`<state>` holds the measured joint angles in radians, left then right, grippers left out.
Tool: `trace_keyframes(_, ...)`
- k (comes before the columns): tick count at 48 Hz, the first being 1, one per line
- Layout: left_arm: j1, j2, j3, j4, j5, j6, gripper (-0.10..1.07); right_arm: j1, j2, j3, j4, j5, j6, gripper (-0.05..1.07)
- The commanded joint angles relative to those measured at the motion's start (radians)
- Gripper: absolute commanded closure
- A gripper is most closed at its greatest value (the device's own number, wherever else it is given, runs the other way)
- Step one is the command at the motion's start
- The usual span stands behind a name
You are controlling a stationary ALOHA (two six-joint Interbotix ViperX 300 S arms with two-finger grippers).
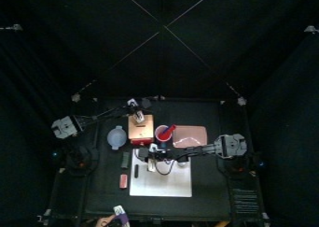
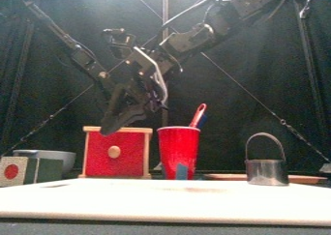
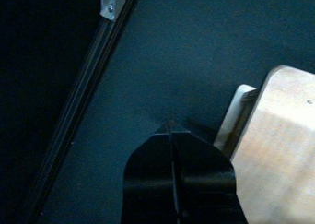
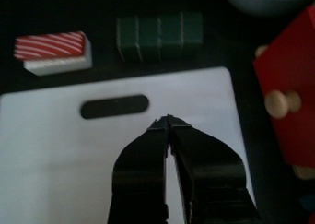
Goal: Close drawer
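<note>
The light-wood box unit [image 1: 140,130] stands left of the table's middle. The drawer's red front with its wooden knob [image 2: 116,152] faces the table's front edge and shows in the right wrist view [image 4: 293,66]; how far it is pulled out I cannot tell. My right gripper [image 1: 152,161] reaches across over the white board [image 4: 74,145], in front of the drawer. Its jaws [image 4: 167,123] are shut on nothing, and it hangs over the board without touching the drawer front [image 2: 119,123]. My left gripper [image 3: 170,128] is shut beside the box's pale wood [image 3: 281,126], behind the unit [image 1: 137,109].
A red cup [image 2: 179,152] holding a stick stands just right of the drawer. A metal cup with a handle [image 2: 265,169] stands further right. A red-striped block [image 4: 55,45], a dark green block [image 4: 160,32] and a pale bowl [image 1: 116,135] lie left of the board.
</note>
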<state>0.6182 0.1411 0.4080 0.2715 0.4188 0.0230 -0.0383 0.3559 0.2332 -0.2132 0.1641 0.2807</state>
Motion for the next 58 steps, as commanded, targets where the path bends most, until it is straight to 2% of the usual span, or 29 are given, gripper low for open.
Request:
trace_keyframes(1, -0.011, -0.014, -0.008, 0.000, -0.011, -0.002, 0.98, -0.017, 0.003, -0.031, -0.034, -0.021, 0.000, 0.80)
trace_keyframes(12, -0.011, -0.011, -0.002, -0.002, -0.011, -0.002, 0.98, -0.055, 0.048, -0.095, -0.103, -0.020, 0.000, 0.80)
trace_keyframes(28, -0.018, -0.011, 0.003, -0.002, -0.012, -0.002, 0.98, -0.121, 0.074, -0.137, -0.184, -0.002, 0.000, 0.80)
trace_keyframes(41, -0.020, -0.011, 0.005, -0.002, -0.017, -0.003, 0.98, -0.133, 0.087, -0.169, -0.216, 0.018, 0.000, 0.80)
trace_keyframes(46, -0.017, -0.021, 0.005, 0.000, -0.020, -0.009, 0.98, -0.120, 0.072, -0.164, -0.189, 0.038, 0.002, 0.80)
trace_keyframes(50, -0.015, -0.052, 0.012, 0.000, -0.052, -0.009, 0.98, -0.067, 0.037, -0.149, -0.123, 0.060, 0.003, 0.80)
trace_keyframes(58, -0.014, -0.167, 0.081, -0.015, -0.183, -0.012, 0.98, 0.037, -0.118, -0.018, -0.043, 0.054, 0.009, 0.80)
